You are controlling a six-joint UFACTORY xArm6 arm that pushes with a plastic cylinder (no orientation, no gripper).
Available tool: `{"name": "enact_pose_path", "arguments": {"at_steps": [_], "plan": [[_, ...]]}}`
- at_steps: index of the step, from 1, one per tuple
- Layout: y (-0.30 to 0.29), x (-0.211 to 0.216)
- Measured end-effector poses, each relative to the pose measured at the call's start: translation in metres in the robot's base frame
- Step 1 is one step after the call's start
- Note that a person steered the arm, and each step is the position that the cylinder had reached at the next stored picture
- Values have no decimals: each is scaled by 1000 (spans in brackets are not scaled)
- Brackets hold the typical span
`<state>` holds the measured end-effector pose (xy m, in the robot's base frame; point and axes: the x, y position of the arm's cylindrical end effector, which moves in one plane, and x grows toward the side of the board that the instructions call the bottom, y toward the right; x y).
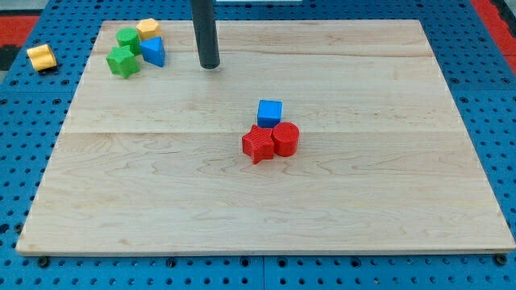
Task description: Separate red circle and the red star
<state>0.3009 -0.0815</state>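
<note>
The red star (258, 145) and the red circle (286, 138) sit touching side by side near the board's middle, the star on the view's left. A blue cube (270, 112) sits just above them, touching both. My tip (210, 65) is on the board up and to the view's left of this group, well apart from it.
Near the board's top left corner sit a green block (122, 61), a second green block (127, 38), a yellow block (147, 30) and a blue block (153, 51), clustered together. A yellow block (40, 57) lies off the wooden board (266, 225) on the blue pegboard.
</note>
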Motion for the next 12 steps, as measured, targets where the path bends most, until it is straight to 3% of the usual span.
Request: {"name": "enact_pose_path", "arguments": {"at_steps": [8, 10, 11, 12], "plan": [[-37, 12], [-52, 75], [-42, 154], [-3, 185]]}}
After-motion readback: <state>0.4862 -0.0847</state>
